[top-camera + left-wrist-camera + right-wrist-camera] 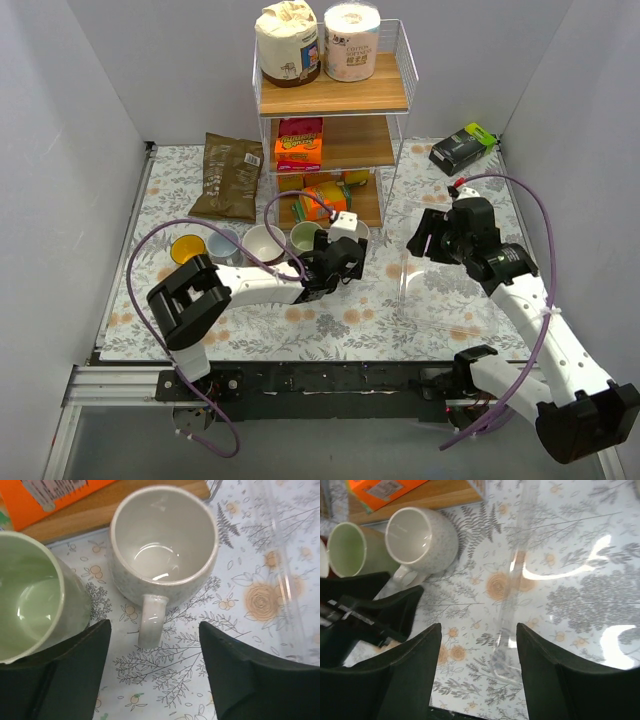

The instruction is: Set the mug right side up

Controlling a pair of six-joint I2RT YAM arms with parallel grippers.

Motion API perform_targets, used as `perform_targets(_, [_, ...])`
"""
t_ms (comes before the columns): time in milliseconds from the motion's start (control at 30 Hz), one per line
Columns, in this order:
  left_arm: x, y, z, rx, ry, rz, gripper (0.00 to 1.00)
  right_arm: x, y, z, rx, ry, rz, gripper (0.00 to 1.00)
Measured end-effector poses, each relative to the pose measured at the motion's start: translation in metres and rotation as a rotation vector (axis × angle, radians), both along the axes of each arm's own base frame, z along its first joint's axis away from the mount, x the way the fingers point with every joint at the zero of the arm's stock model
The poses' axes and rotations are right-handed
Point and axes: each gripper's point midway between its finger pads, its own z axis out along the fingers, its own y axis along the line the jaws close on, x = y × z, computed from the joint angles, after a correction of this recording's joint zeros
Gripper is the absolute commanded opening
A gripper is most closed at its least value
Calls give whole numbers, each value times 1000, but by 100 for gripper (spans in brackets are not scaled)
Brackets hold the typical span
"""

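Observation:
The white speckled mug (162,540) stands on the floral mat with its opening up and its handle (151,620) pointing at my left gripper. It also shows in the right wrist view (422,537). My left gripper (155,626) is open and empty, with one finger on each side of the handle's end and neither touching it. In the top view the left gripper (343,250) covers most of the mug. My right gripper (424,240) is open and empty, hovering to the right of the mug over a clear plastic tray (520,575).
A green mug (27,605) stands close to the left of the speckled one, beside the left finger. More cups (225,243) stand in a row further left. A wire shelf rack (333,120) is right behind the mugs. A brown bag (228,175) lies at the back left.

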Motion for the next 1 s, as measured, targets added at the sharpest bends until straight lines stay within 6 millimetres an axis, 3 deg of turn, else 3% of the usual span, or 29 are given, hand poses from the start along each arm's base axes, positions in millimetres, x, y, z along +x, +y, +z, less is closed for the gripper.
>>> perform_targets(100, [-1,1,23,-37,-22,-1,87,13,-18,2,-87,3,-33,69])
perform_targets(167, [-2,0,49,-89,-51,-10,98,26,-36,0,-167,10,-74,72])
perform_targets(300, [-11,2,113,-224,-133,-42,98,43,-80,-16,-336,52,-150,75])
perform_targets(433, [-25,10,151,-331,-178,-86,98,57,-133,-24,-489,35,-229,75])
perform_targets(600, [-34,11,163,-377,-175,-121,98,63,-190,-31,-598,-21,-300,75])
perform_targets(800, [-42,17,151,-372,-147,-138,98,76,-239,-26,-545,-35,-353,73])
perform_targets(900, [-45,20,149,-372,-144,-140,98,86,-240,-34,-500,-33,-314,73])
perform_targets(1000, [-46,22,154,-381,-153,-142,98,96,-227,-50,-437,-26,-227,70])
